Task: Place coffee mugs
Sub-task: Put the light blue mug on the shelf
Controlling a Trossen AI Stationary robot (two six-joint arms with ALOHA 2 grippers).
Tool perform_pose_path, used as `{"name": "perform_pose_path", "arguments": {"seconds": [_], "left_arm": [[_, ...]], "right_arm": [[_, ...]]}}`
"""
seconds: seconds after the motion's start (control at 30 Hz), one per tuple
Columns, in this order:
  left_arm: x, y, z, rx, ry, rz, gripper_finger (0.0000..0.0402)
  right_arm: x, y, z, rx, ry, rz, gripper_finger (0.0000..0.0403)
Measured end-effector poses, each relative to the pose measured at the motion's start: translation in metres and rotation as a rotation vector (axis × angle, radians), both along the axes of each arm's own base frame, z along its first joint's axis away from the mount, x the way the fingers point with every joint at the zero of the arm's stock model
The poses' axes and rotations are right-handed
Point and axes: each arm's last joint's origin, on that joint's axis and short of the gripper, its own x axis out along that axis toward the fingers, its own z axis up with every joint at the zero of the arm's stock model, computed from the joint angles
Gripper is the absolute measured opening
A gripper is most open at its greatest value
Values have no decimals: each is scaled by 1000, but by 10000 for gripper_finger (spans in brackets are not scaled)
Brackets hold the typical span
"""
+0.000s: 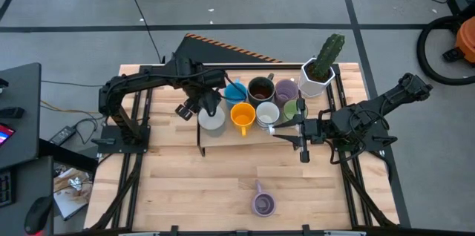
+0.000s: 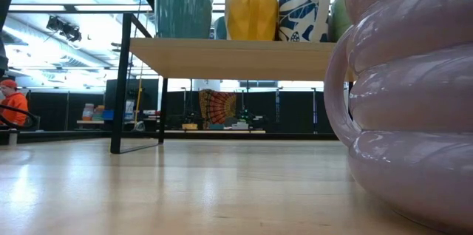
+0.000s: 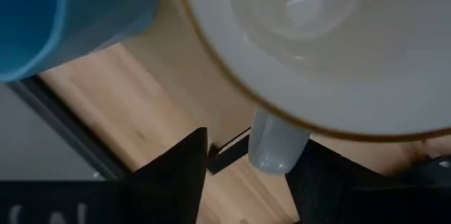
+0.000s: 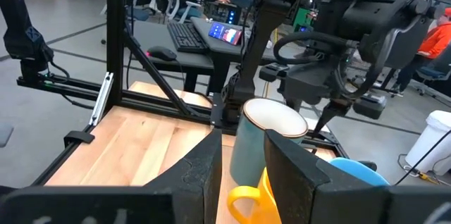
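Note:
Several coffee mugs stand on a raised wooden shelf [image 1: 223, 133]: blue [image 1: 236, 91], dark brown [image 1: 260, 89], purple [image 1: 286, 90], green [image 1: 294, 108], white patterned [image 1: 267, 114], orange [image 1: 243, 116] and a pale grey one [image 1: 211, 120] at the left end, upright on its base. My left gripper [image 3: 257, 150] points down over the grey mug [image 3: 317, 34], open, one finger on each side of its handle [image 3: 276, 146] with a gap. My right gripper [image 4: 243, 160] hangs level beside the shelf's right part, mostly closed and holding nothing. Another purple mug [image 1: 263, 203] stands on the table near the front edge.
A white hexagonal pot with a cactus [image 1: 320, 71] stands at the shelf's back right. The shelf's black legs [image 2: 117, 87] reach down to the table. Bare tabletop [image 1: 185, 184] lies in front of the shelf. A person in orange [image 2: 13, 106] shows in the room behind.

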Motion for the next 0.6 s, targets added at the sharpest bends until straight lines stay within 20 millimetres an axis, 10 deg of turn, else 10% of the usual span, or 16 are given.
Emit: {"name": "perform_pose_path", "arguments": {"seconds": [0.6], "left_arm": [[-10, 2, 20, 235, -45, 127, 183]], "right_arm": [[0, 0, 0, 8, 1, 3, 113]]}}
